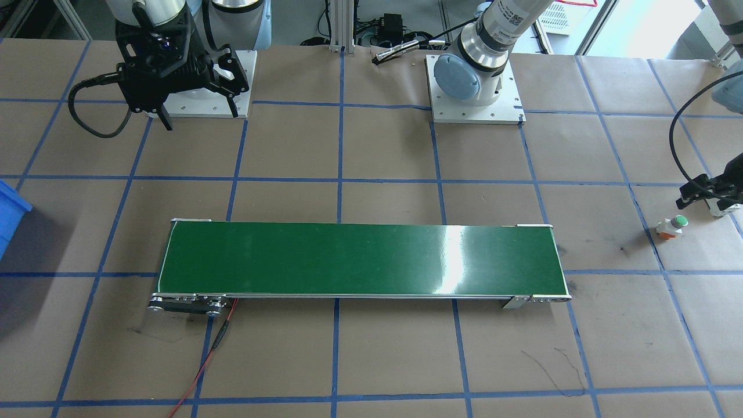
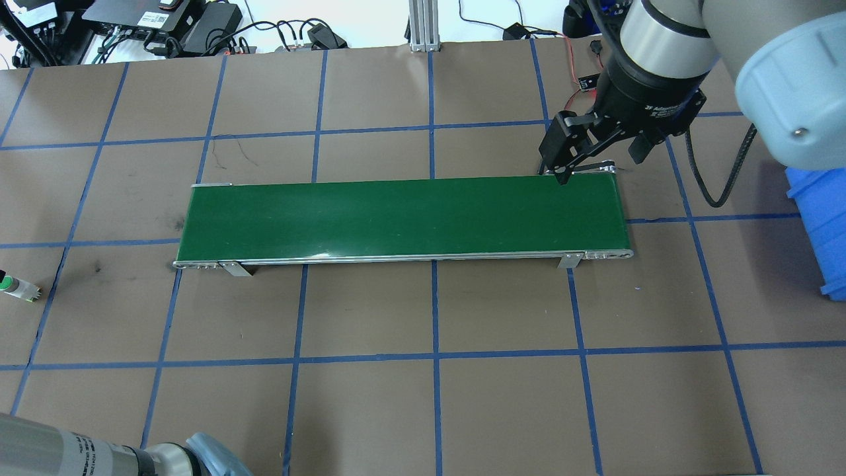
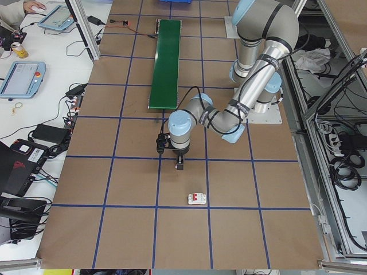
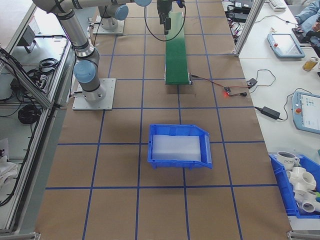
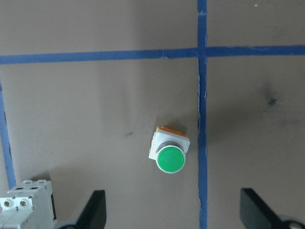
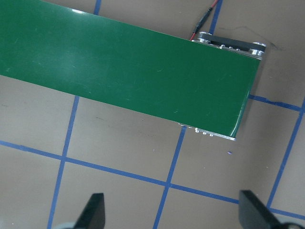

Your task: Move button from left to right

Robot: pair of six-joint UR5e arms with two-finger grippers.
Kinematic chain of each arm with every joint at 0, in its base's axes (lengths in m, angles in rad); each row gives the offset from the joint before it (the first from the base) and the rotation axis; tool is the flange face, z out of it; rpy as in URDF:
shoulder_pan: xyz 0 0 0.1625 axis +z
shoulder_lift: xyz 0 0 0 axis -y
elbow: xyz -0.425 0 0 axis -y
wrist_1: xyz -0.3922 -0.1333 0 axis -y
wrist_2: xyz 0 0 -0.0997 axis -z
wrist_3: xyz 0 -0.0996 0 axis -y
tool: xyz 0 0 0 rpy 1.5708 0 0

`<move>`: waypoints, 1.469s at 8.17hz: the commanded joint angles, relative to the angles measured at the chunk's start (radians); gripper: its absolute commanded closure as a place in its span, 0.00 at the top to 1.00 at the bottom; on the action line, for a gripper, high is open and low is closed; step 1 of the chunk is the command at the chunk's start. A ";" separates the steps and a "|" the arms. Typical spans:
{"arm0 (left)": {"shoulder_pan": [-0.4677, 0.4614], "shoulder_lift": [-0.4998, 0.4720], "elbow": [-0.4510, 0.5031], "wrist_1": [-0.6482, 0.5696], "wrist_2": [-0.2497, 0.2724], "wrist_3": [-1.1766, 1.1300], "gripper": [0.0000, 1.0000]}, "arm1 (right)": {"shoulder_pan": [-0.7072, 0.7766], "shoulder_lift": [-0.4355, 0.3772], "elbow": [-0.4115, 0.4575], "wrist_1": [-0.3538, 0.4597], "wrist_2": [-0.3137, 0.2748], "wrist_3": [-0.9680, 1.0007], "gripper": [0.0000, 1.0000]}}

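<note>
The button (image 5: 170, 155), with its green cap, white body and orange base, sits on the brown paper beside a blue tape line. It also shows at the table's left end as the button (image 1: 672, 225) and at the view's edge as the button (image 2: 16, 285). My left gripper (image 5: 175, 210) hovers above it, open, its fingers far apart and the button a little ahead of them. In the front view the left gripper (image 1: 705, 197) is just beside the button, not touching it. My right gripper (image 6: 174, 210) hangs open and empty above the far end of the belt; it shows too as the right gripper (image 2: 585, 155).
A long green conveyor belt (image 2: 403, 218) lies across the table's middle, with a red wire (image 1: 203, 366) at its right end. A white circuit breaker (image 5: 26, 205) stands close to the left gripper. A blue bin (image 4: 180, 145) sits beyond the belt's right end.
</note>
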 commanded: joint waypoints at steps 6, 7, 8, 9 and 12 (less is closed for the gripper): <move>0.004 -0.132 -0.001 0.016 0.009 0.212 1.00 | -0.001 -0.004 0.001 0.000 -0.077 0.018 1.00; 0.004 -0.138 -0.001 0.014 0.007 0.248 1.00 | -0.001 -0.004 0.001 0.000 -0.077 0.018 1.00; 0.004 -0.150 0.000 0.052 0.001 0.262 1.00 | -0.001 -0.004 0.001 0.000 -0.077 0.018 1.00; 0.004 -0.162 -0.001 0.100 -0.003 0.294 1.00 | -0.001 -0.004 0.001 0.000 -0.077 0.018 1.00; 0.004 -0.168 -0.001 0.100 -0.043 0.293 0.26 | -0.001 -0.004 0.001 -0.003 -0.078 0.006 1.00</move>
